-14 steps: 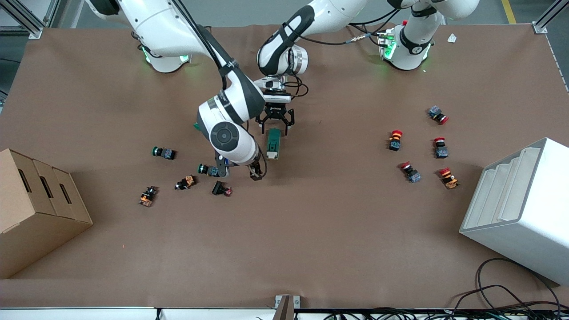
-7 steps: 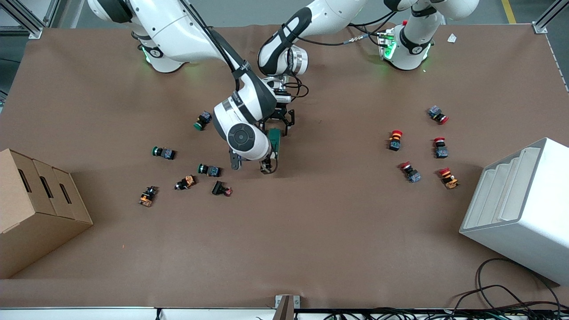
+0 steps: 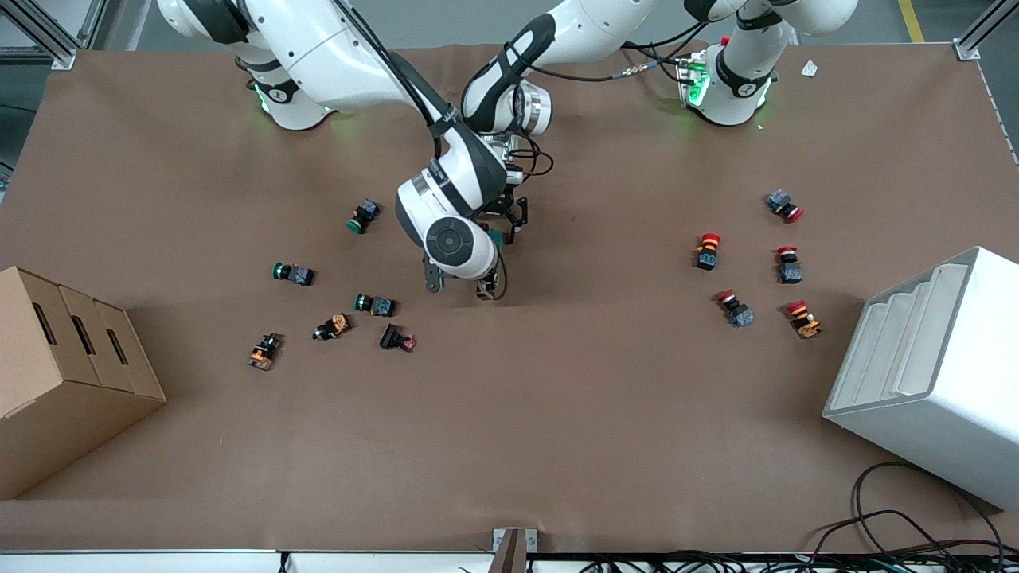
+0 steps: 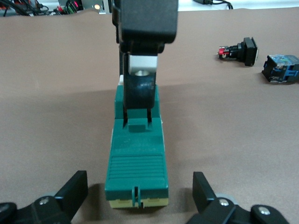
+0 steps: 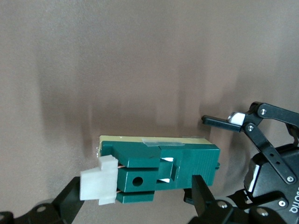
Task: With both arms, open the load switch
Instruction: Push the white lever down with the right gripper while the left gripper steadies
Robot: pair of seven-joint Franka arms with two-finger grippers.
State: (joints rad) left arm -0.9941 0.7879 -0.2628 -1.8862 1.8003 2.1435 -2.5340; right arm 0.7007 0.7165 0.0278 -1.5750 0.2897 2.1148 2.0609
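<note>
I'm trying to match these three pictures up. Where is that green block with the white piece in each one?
Front view: the load switch is mostly hidden under the right arm's wrist, mid-table; only a green sliver shows.
Left wrist view: it fills the centre, between the left end effector's open fingers.
Right wrist view: low centre, white lever by the right end effector.
Shared landmark: the white lever.

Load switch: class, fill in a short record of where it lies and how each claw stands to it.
Load switch: dark green, flat on the table
Lever: white, at one end
Left claw: open, astride the plain end, clear of both sides
Right claw: open, at the lever end; contact unclear
</note>
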